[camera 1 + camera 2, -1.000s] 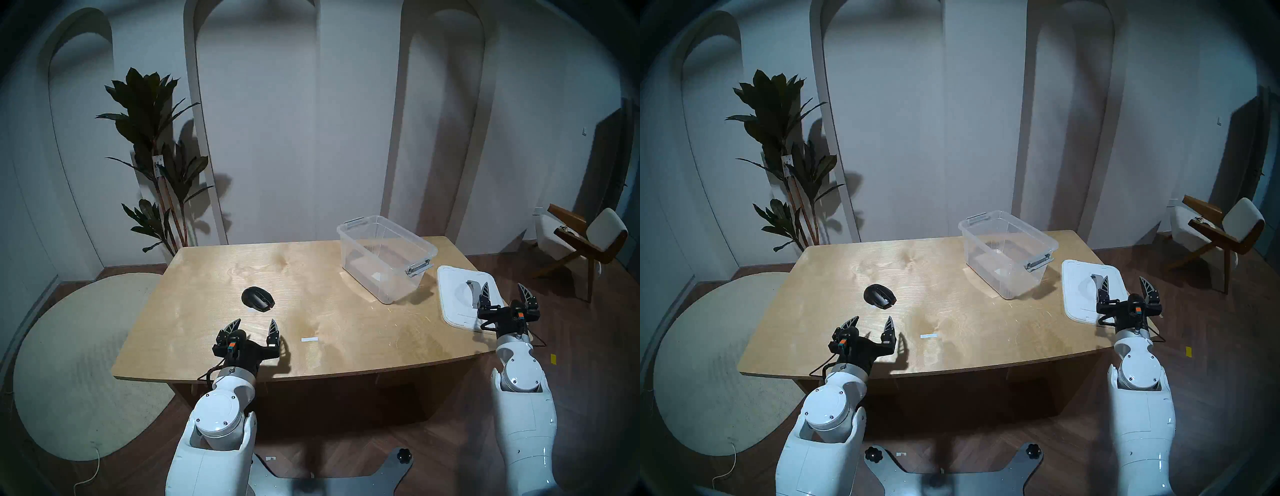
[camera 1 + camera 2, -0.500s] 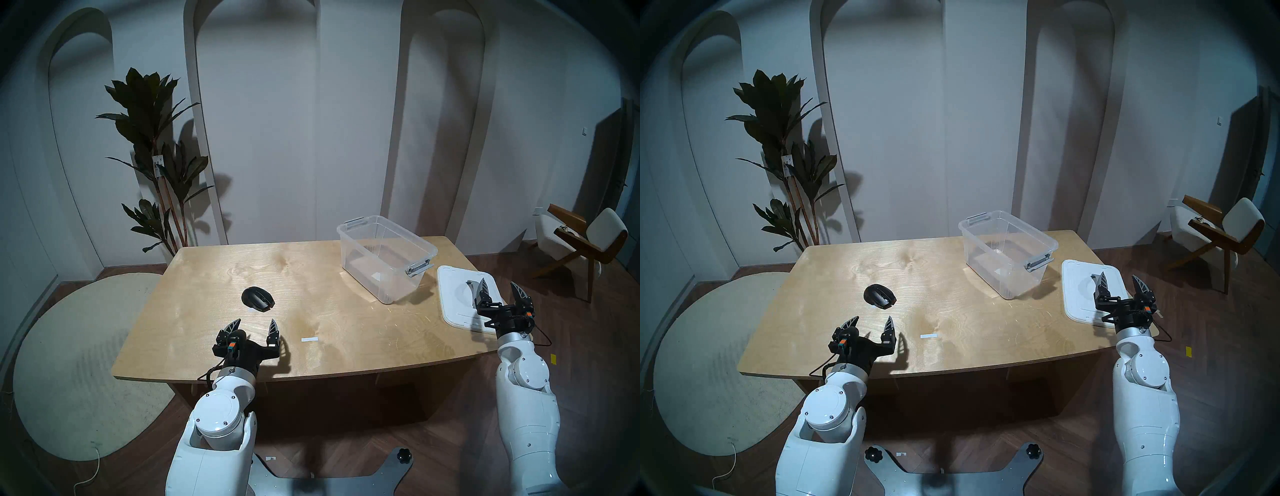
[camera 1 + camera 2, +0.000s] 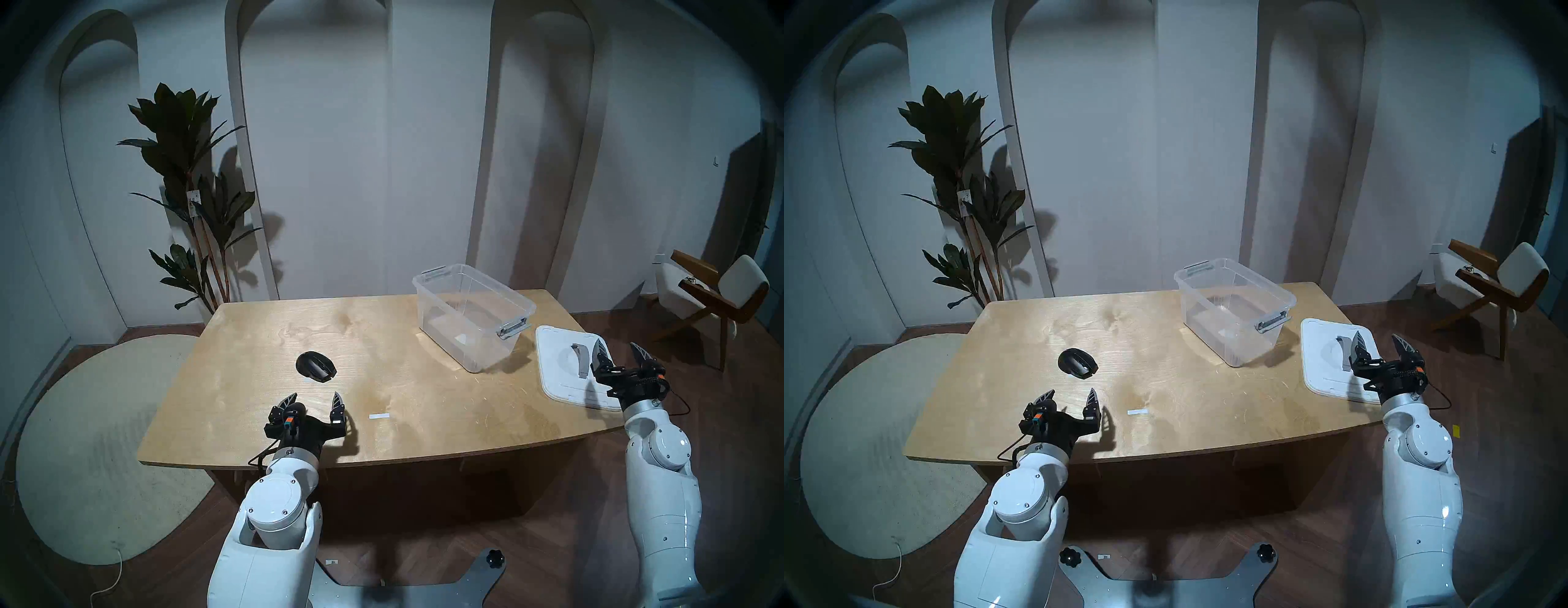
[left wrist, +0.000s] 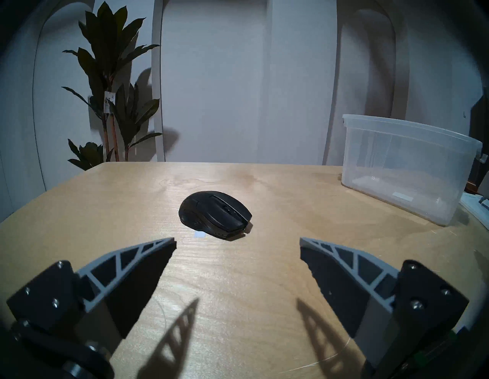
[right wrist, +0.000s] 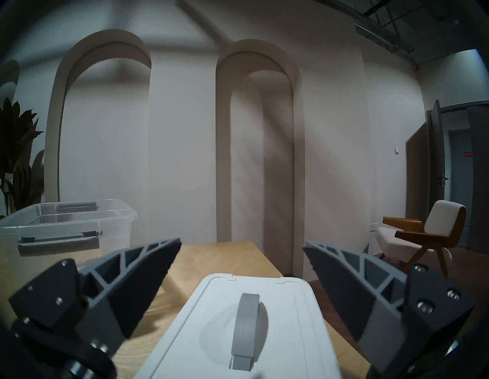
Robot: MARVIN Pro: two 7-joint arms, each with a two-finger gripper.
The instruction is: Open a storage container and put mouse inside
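Note:
The black mouse [image 3: 316, 366] [image 4: 215, 214] lies on the wooden table [image 3: 382, 339], left of centre. My left gripper [image 3: 314, 398] [image 4: 237, 240] stands open just in front of it, a short gap away, with nothing between its fingers. The clear storage container [image 3: 473, 316] [image 5: 66, 225] stands open and empty at the back right. Its white lid [image 3: 560, 369] [image 5: 238, 317] with a grey arched handle [image 5: 244, 323] lies flat at the table's right edge. My right gripper [image 3: 617, 344] [image 5: 241, 242] hovers open above the lid's near right part and holds nothing.
A small white strip [image 3: 379, 416] lies on the table right of my left gripper. The lid overhangs the table's right edge. A tall plant [image 3: 191, 191] stands behind the table's left corner, a chair [image 3: 712, 297] at the far right, and a pale rug [image 3: 97, 446] on the floor to the left.
My right arm has swung outward to the right, and its open gripper has shifted slightly right over the lid. The left gripper has barely moved. Mouse, container and lid stay put.

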